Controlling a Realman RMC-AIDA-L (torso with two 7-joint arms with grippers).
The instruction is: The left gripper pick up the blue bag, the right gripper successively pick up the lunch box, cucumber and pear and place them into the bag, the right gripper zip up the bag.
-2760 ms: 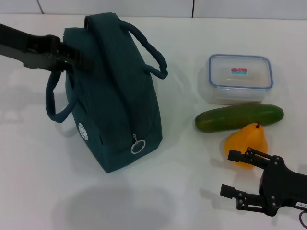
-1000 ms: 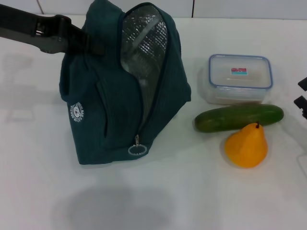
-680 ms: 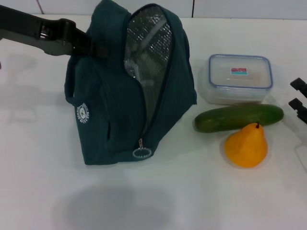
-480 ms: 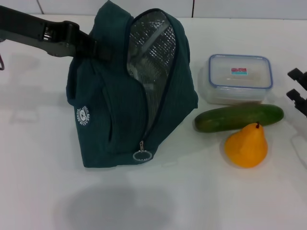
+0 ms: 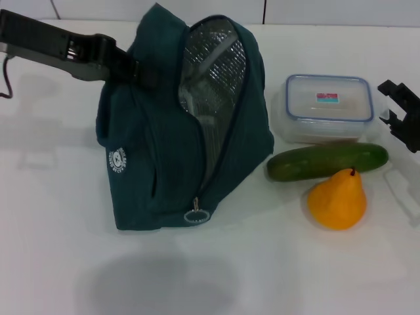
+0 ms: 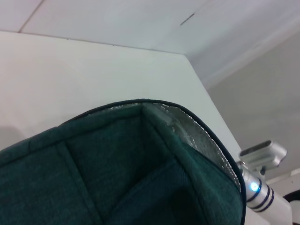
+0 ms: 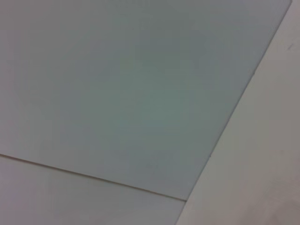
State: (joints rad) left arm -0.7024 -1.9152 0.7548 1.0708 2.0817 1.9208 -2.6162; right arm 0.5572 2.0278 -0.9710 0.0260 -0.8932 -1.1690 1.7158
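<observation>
Now | left tool [image 5: 134, 65] pinching blue bag [image 5: 157, 157] (unzipped) | right tool [image 5: 400, 115] spread beside lunch box [image 5: 328, 105]

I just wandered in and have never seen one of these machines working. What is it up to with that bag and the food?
It is packing lunch. The left gripper holds the blue bag by its top, propping it up with the zip open so the foil lining shows. The lunch box, cucumber and pear all lie on the white table beside the bag, none packed yet. The right gripper is near the lunch box, holding nothing.
</observation>
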